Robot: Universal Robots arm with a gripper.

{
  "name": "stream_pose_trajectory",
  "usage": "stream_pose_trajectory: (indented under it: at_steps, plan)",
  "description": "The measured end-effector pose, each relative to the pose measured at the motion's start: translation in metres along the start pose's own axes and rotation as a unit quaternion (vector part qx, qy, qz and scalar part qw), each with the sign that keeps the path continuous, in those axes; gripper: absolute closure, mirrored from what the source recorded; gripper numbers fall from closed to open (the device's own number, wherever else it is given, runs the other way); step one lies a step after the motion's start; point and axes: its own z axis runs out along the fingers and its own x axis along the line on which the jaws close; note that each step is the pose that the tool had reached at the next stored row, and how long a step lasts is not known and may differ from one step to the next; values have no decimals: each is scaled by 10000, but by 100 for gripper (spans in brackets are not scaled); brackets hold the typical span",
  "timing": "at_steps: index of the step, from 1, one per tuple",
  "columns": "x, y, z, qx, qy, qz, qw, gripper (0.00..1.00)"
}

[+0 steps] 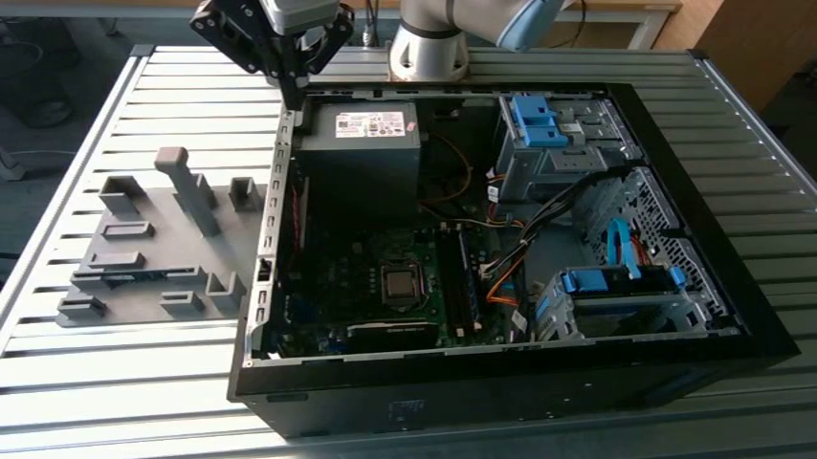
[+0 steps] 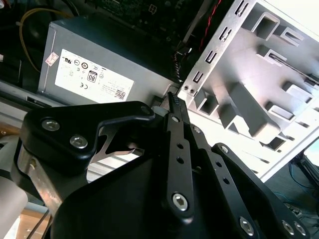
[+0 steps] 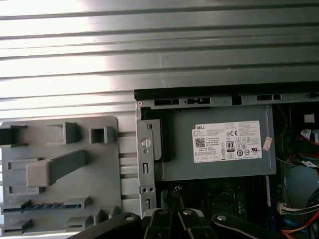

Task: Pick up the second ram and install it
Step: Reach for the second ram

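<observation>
Slatted worktop [image 1: 128, 406]: closed, empty fingers [image 2: 175, 119] hover over the computer case's [image 1: 511, 397] corner. Ram [image 3: 47, 205] in the grey holder [image 1: 160, 253] looks light, stiff, fragile; grip its long edges.

My gripper [image 1: 294, 98] hangs below my wrist [image 1: 301, 11], pointing straight down, its black fingers [image 2: 175, 124] pressed tight together, tip to tip. My arm's base [image 1: 428, 53] stands upright at the exterior view's top middle.

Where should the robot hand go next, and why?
Probably over toward the grey fixture: the hand is shut and empty above the edge of the computer case, while the second ram lies in a fixture slot, untouched.
</observation>
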Motion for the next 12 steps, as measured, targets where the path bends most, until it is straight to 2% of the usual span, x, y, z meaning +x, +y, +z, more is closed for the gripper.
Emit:
stream_pose_trajectory:
  at_steps: [12]
  plan:
    - [43,-3,3,0,3,0,10000,89]
